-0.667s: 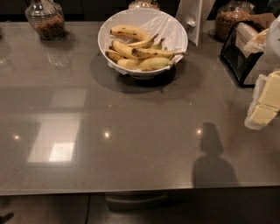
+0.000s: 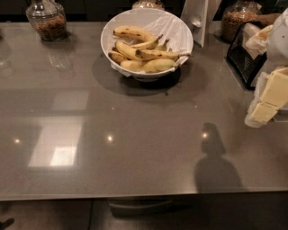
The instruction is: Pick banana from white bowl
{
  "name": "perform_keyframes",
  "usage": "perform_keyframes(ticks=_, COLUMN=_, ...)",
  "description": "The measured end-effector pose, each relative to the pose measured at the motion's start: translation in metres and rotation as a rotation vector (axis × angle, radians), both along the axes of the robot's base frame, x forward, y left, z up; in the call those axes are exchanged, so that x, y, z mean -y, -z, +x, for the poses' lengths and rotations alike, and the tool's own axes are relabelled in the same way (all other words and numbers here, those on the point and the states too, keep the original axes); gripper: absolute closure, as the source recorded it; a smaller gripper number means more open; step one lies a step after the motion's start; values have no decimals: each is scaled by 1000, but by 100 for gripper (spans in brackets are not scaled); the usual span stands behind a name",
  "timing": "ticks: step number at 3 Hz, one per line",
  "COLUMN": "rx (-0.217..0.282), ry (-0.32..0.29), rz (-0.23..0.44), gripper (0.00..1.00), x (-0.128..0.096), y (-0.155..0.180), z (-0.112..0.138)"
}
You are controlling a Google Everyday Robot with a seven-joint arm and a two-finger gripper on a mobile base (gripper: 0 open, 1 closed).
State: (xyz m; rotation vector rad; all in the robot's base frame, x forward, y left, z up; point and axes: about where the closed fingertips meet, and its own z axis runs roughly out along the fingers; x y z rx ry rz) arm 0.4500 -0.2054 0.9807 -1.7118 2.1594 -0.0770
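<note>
The white bowl (image 2: pixel 180 31), wide and shallow with a crumpled white paper lining, stands at the back middle of the grey table (image 2: pixel 135 134). Several yellow bananas (image 2: pixel 144 54) with brown spots lie piled in it. My gripper (image 2: pixel 266 103), cream-coloured, hangs at the right edge of the view, above the table. It is well to the right of the bowl and nearer the front, touching nothing. Its shadow (image 2: pixel 215 157) falls on the table in front of it.
A glass jar (image 2: pixel 45 20) of brown contents stands at the back left, another (image 2: pixel 237 20) at the back right, and a third (image 2: pixel 148 4) behind the bowl. A white upright card (image 2: pixel 198 20) and a black rack (image 2: pixel 245 56) stand right of the bowl. The table's front edge (image 2: pixel 135 196) runs along the bottom.
</note>
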Motion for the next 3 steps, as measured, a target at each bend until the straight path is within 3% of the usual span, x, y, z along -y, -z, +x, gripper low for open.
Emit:
perform_keyframes(ticks=1, rx=45, ry=-51, rz=102, gripper=0, x=-19, y=3, z=24)
perform_keyframes(ticks=3, rx=101, ry=-184, rz=375, gripper=0, x=-85, y=1, z=85)
